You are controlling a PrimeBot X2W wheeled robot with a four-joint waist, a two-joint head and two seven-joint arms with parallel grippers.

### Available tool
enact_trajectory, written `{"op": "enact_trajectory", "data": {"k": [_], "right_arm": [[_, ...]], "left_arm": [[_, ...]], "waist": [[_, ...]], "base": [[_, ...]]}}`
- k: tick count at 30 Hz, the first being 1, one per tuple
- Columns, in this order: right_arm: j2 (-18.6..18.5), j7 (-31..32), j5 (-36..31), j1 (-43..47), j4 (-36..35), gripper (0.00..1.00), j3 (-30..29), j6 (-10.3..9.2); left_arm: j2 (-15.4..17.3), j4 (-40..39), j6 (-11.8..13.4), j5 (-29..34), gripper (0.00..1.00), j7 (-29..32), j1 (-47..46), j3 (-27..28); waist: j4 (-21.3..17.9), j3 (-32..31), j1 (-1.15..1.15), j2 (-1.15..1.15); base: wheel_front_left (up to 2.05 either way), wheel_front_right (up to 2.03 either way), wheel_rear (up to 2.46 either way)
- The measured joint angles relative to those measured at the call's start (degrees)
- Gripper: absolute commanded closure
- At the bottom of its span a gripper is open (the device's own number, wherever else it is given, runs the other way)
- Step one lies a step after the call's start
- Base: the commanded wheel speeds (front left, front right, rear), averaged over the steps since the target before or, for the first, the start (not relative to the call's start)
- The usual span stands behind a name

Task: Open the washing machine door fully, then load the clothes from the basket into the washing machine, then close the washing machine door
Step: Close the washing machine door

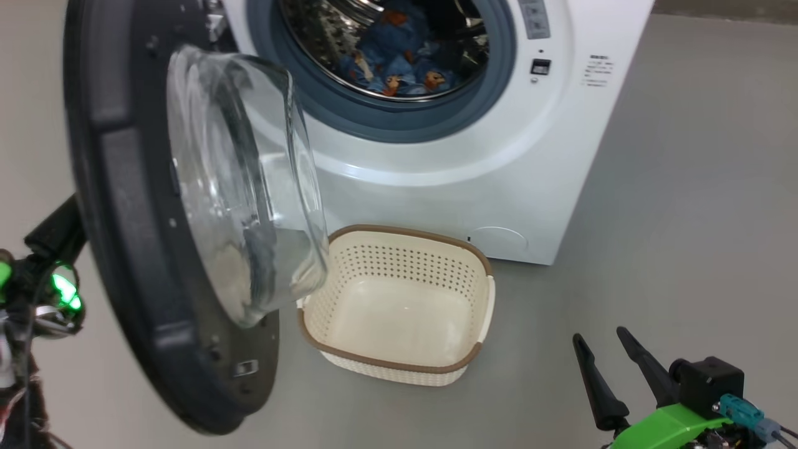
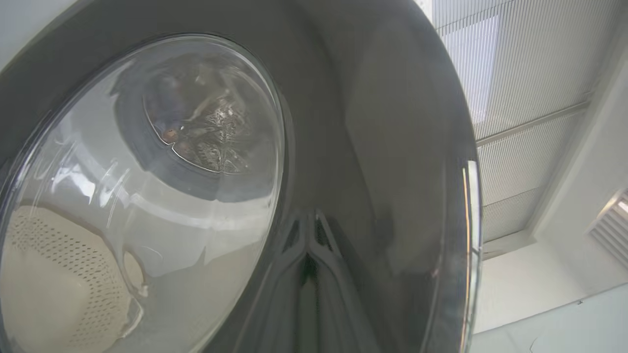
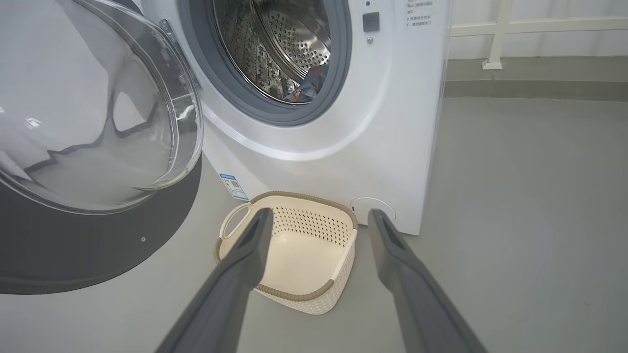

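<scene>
Door closing: left arm nearer.
Shut-fingered left gripper tip-on at outer face of round, glossy black-rimmed glass washing machine door; wide-spread right gripper well apart.

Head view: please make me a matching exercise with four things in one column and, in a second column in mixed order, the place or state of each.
Column 1
1. washing machine door
2. clothes
3. basket
4. right gripper

Column 2
A. empty, standing on the floor
B. fingers apart, holding nothing
C. swung open
D. lying inside the drum

Pairs: 1-C, 2-D, 3-A, 4-B
</scene>
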Motion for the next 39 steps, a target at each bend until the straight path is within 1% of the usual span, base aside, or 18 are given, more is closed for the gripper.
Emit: {"op": "enact_trajectory", "data": {"k": [4,5,8,24,32,39], "right_arm": [[0.0,-0.3,0.5,-1.1,0.2,0.00,0.2,0.00],[0.0,-0.5,0.5,-1.1,0.5,0.00,0.2,0.00],[0.0,-0.7,0.5,-1.4,0.8,0.00,0.3,0.00],[0.2,-2.0,1.0,-1.8,2.2,0.00,0.6,0.00],[0.3,-2.5,2.0,-2.6,2.9,0.00,1.1,0.00],[0.3,-3.2,2.4,-3.1,3.6,0.00,1.9,0.00]], "left_arm": [[-1.9,-2.0,0.0,-0.9,1.00,0.0,0.2,-0.2],[-2.6,-2.6,0.0,-0.9,1.00,0.0,0.2,-0.3],[-3.2,-2.8,0.0,-1.3,1.00,-0.1,0.2,-0.3],[-4.4,-2.4,0.0,-1.3,1.00,-2.9,0.1,0.3],[-4.3,-0.6,-0.1,-1.3,1.00,-4.7,-1.1,1.3],[-4.2,0.2,-0.5,-0.9,1.00,-7.2,-2.2,1.3]], "waist": [[-1.8,0.4,0.00,0.00],[-2.8,0.6,0.00,0.00],[-4.4,0.8,0.00,0.00],[-15.5,1.4,-0.01,0.00],[-21.2,2.0,-0.01,0.00],[-25.4,2.6,0.00,0.00]], "base": [[0.00,0.00,0.00],[0.00,0.00,0.00],[0.00,0.00,0.00],[0.00,0.00,0.00],[0.00,0.00,0.00],[0.00,0.00,0.00]]}}
